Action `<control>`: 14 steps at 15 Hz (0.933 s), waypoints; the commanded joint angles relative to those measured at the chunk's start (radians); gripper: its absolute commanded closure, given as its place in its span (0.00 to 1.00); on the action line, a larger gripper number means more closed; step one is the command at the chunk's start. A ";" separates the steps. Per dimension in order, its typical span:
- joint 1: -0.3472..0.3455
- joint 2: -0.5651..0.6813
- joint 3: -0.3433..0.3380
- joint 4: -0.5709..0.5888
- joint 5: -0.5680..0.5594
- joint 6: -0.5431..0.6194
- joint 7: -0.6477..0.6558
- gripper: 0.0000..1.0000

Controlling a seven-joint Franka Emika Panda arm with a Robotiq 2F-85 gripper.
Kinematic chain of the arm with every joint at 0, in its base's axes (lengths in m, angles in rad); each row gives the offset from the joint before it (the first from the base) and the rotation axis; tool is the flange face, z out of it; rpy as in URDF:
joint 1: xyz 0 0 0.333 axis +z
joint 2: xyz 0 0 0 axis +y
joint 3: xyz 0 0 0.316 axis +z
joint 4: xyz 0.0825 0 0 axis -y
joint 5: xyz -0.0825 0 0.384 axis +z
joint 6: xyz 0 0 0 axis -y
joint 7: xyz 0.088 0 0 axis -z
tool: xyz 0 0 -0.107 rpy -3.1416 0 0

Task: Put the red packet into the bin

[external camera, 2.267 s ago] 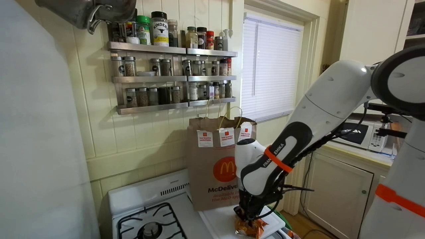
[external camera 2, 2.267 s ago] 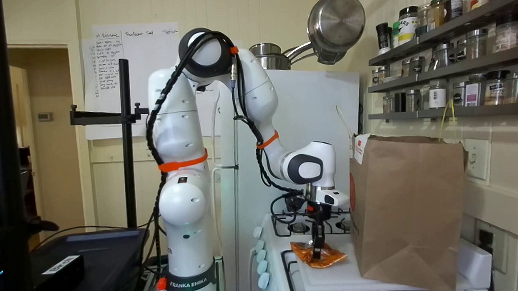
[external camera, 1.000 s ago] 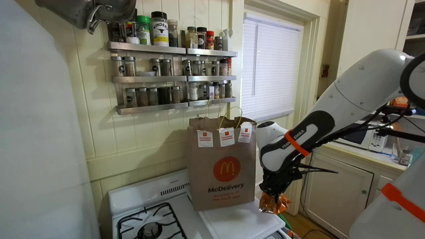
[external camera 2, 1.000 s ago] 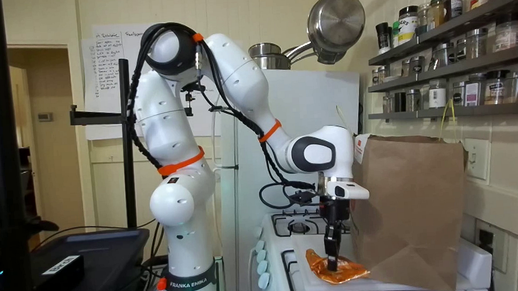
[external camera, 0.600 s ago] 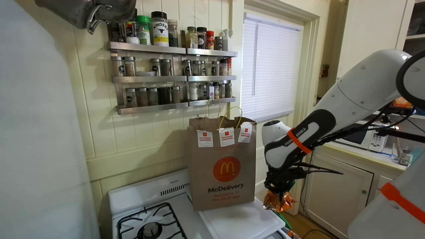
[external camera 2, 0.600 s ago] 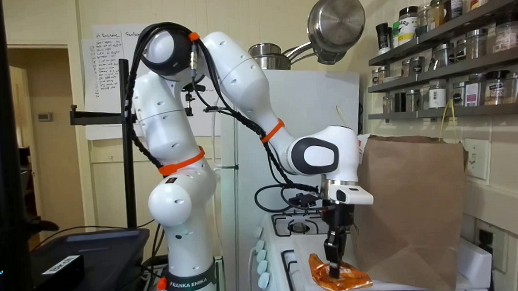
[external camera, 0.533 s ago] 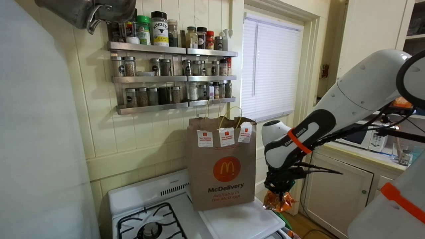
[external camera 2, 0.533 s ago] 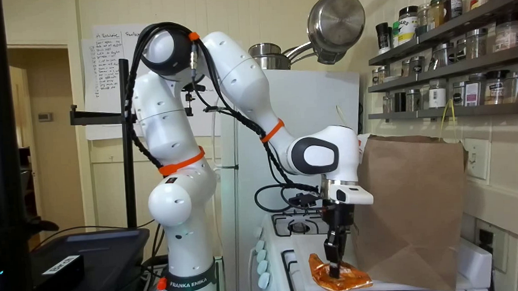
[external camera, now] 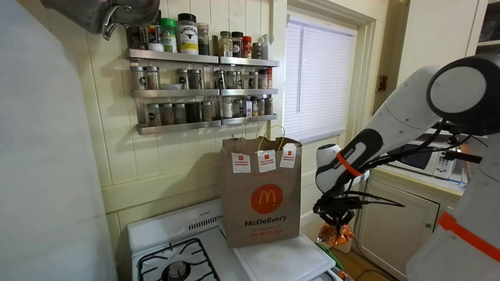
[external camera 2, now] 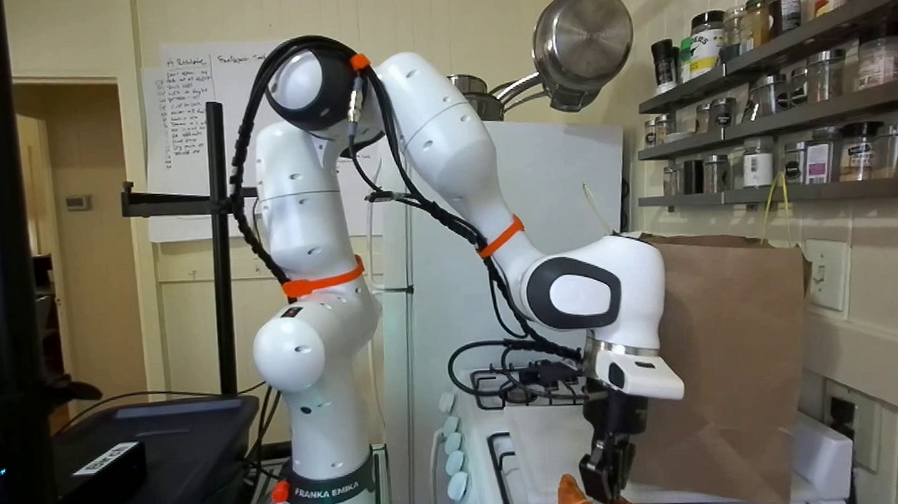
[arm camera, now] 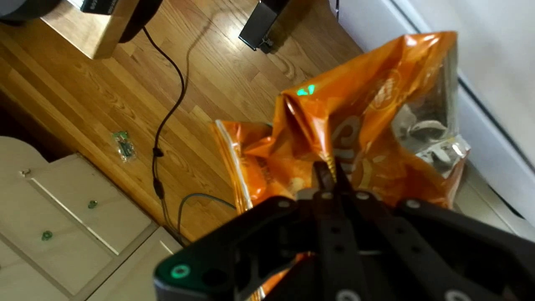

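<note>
Wooden floor (arm camera: 205,100) is being partly hidden, in the wrist view, by the packet (arm camera: 340,123), whose crumpled middle is being pinched by the gripper (arm camera: 331,170) with jaws almost together; in an exterior view, the packet is being held aloft beside the stove (external camera: 222,255).

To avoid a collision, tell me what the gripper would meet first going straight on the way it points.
Beyond the red packet clamped in the gripper, perhaps the curved green object in an exterior view, or the wooden floor; the packet hides that line in the wrist view, and depth is unclear.
</note>
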State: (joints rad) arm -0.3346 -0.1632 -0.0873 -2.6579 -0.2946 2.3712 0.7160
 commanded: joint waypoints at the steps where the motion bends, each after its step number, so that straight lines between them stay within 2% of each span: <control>1: -0.005 0.164 -0.066 0.086 -0.012 0.084 0.006 1.00; 5: 0.009 0.302 -0.142 0.155 0.004 0.202 -0.021 1.00; 9: 0.019 0.426 -0.212 0.245 0.056 0.244 -0.044 1.00; 10: 0.045 0.350 -0.223 0.189 0.032 0.222 -0.034 1.00; 14: 0.063 0.369 -0.245 0.205 0.033 0.223 -0.041 0.99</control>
State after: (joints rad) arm -0.3103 0.2032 -0.2945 -2.4551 -0.2777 2.5947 0.6882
